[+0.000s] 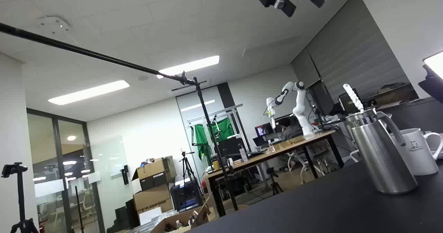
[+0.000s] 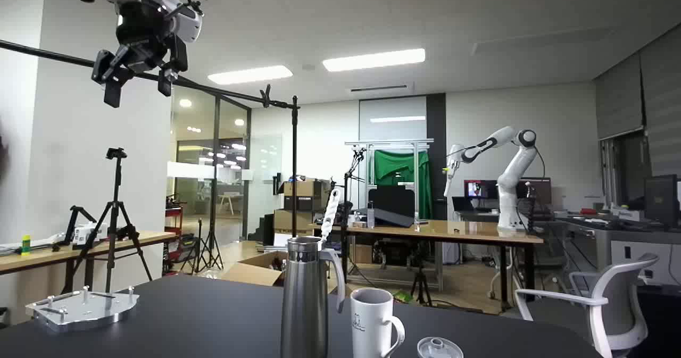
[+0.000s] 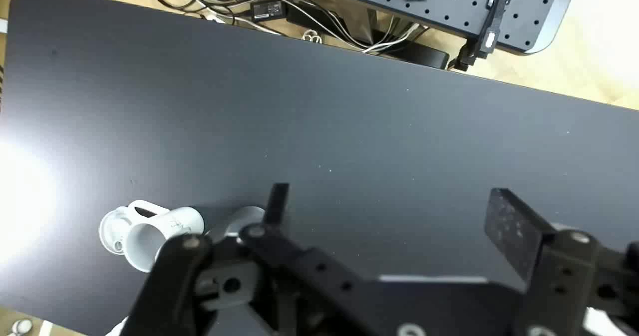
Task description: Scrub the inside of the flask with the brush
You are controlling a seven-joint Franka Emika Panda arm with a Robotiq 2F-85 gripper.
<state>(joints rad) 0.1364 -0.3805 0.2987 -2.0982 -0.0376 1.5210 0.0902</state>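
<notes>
The flask is a brushed steel cylinder with a grey handle, upright on the black table in both exterior views [image 1: 384,160] [image 2: 303,310]. In the wrist view only a small part of the flask [image 3: 243,218] shows beside the left finger. The brush has a white twisted handle [image 1: 353,97] [image 2: 330,214] that rises tilted from the flask's mouth; its lower part is hidden. My gripper [image 1: 304,5] [image 2: 139,91] is open and empty, high above the table and well apart from the flask and brush. In the wrist view its fingers [image 3: 394,208] are spread wide with only table between them.
A white handled mug [image 1: 417,153] [image 2: 371,321] [image 3: 185,220] stands close beside the flask. A clear lid [image 2: 439,348] [image 3: 112,230] lies by the mug. A metal plate with posts [image 2: 85,313] lies at the table's edge. A perforated board [image 3: 449,6] is beyond the table [image 3: 349,126].
</notes>
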